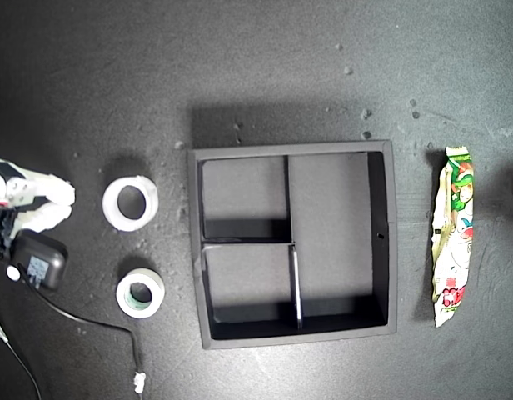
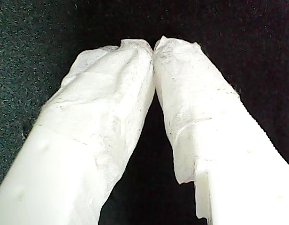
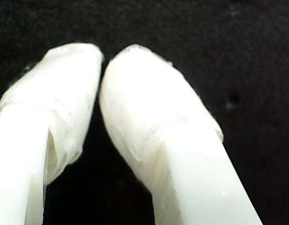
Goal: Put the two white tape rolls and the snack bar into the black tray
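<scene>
The square black tray looks matt, like smooth plastic. The long snack bar has a shiny, crinkled foil-like wrapper. Both white tape rolls look papery and dull. The dark table is rough, speckled, matt.

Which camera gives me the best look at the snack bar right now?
The exterior view: the snack bar lies whole and unobstructed beyond the black tray, toward that view's right. Both wrist views show only shut jaws over dark surface, no bar.
</scene>
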Controlling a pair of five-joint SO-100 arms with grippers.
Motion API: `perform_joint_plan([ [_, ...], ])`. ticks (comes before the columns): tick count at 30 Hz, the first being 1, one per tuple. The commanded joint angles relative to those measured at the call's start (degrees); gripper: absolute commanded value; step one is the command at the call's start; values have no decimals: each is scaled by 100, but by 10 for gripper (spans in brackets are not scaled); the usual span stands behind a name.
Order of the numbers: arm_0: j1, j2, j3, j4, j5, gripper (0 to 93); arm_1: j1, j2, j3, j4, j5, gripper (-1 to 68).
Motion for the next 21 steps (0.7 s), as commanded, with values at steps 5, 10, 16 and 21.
perform_joint_plan([
  [5, -861, 290, 325, 70, -844, 2, 844, -35, 62, -439, -492, -3],
  [10, -861, 290, 325, 70, -844, 2, 853, -35, 62, -439, -501, -3],
  [16, -844, 290, 325, 70, -844, 0, 879, -35, 62, -439, -562, -3],
  [21, 9, 290, 325, -712, -88, 0, 712, -35, 62, -1230, -1661, -3],
])
